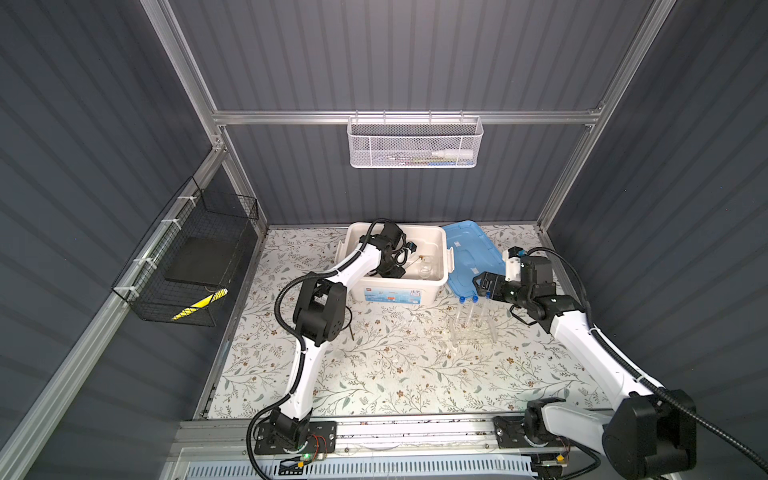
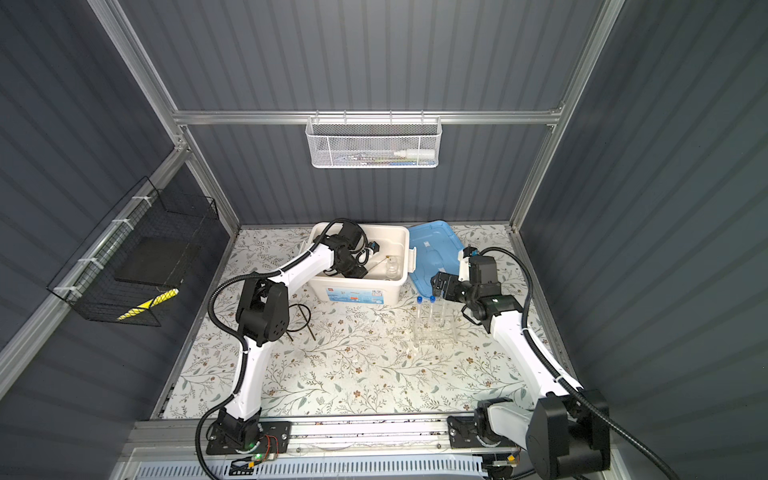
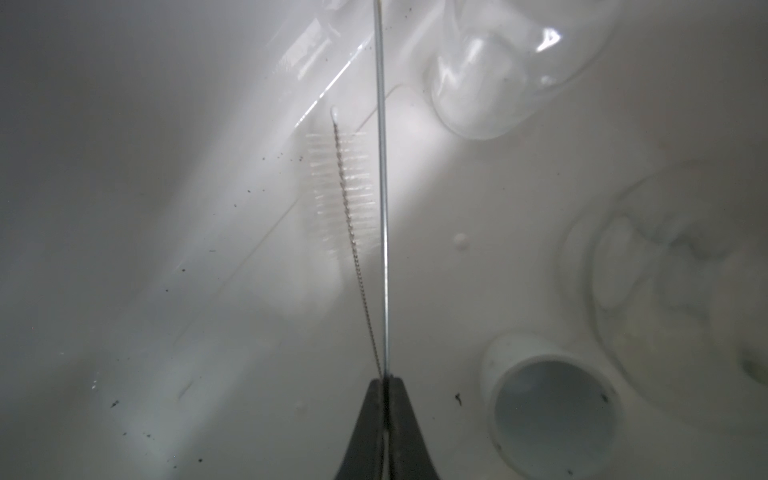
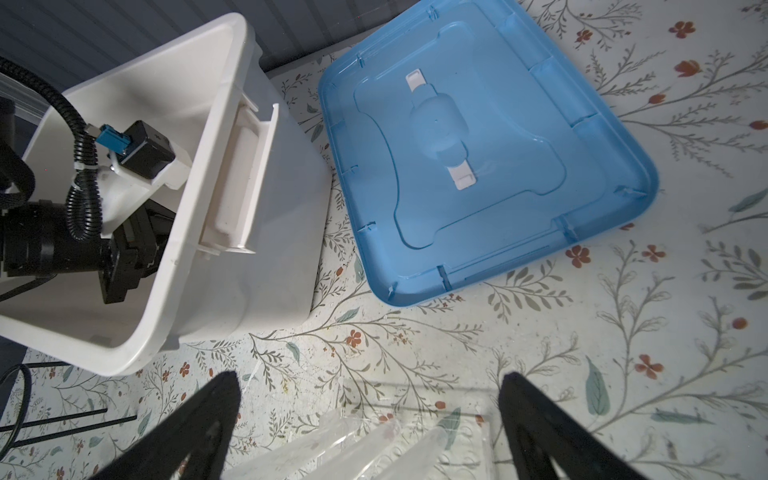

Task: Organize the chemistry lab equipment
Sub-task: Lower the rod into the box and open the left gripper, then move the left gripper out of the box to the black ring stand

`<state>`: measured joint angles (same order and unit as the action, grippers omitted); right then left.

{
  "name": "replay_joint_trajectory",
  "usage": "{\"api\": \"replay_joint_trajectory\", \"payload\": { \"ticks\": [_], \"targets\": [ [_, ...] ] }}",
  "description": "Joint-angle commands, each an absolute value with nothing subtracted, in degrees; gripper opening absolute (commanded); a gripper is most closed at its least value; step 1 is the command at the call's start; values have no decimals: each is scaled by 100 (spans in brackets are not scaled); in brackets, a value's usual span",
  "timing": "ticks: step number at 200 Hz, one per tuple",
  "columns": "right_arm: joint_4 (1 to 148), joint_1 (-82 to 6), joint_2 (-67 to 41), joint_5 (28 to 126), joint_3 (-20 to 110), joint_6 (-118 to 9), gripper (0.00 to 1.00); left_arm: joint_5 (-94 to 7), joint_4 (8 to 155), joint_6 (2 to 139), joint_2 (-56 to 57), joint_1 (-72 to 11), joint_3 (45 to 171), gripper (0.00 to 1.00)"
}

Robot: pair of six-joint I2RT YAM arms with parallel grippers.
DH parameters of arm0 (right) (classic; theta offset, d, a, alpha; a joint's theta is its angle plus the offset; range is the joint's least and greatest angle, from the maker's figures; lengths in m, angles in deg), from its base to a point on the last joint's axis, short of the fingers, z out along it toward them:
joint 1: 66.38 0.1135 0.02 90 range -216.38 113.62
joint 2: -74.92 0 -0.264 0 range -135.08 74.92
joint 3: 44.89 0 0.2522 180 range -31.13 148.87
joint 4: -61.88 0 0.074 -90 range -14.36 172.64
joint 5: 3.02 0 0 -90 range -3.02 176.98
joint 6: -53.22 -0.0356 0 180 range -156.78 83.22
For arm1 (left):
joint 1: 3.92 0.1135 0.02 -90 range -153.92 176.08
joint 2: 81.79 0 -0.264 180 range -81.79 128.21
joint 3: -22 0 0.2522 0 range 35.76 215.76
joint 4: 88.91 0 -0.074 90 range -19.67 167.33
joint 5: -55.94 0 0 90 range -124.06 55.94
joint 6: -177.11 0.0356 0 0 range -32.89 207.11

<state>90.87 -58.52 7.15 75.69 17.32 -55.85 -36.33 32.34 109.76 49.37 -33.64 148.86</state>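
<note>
Right pincer (image 4: 370,376), fingers spread wide and released, hangs over the floral tabletop (image 1: 395,374). To its left stands the open white storage box (image 1: 390,291). Just beneath the right pincer is the clear tube rack (image 1: 478,334) with blue-capped test tubes (image 1: 475,299). Inside the box, the left pincer (image 3: 386,378) is clenched on a thin rod (image 3: 382,166).

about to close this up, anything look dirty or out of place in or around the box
Yes. Dark specks are scattered over the floor of the white box, so it looks unclean. The small white dish stands upright there. The blue lid lies askew on the table beside the box.
</note>
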Motion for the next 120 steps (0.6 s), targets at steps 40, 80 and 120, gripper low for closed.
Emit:
{"api": "replay_joint_trajectory", "payload": {
  "ticks": [40, 80, 120],
  "targets": [
    [9178, -5865, 811, 7630, 1792, -5572, 99, -3849, 3180, 10779, 4876, -3319, 14936, 31],
    [9173, -5865, 899, 7661, 1735, -5577, 99, -3927, 3353, 10629, 4612, -3323, 14898, 50],
    [9169, -5865, 943, 7663, 1697, -5595, 99, -3810, 3727, 10381, 4140, -3328, 14774, 74]
  ]
}}
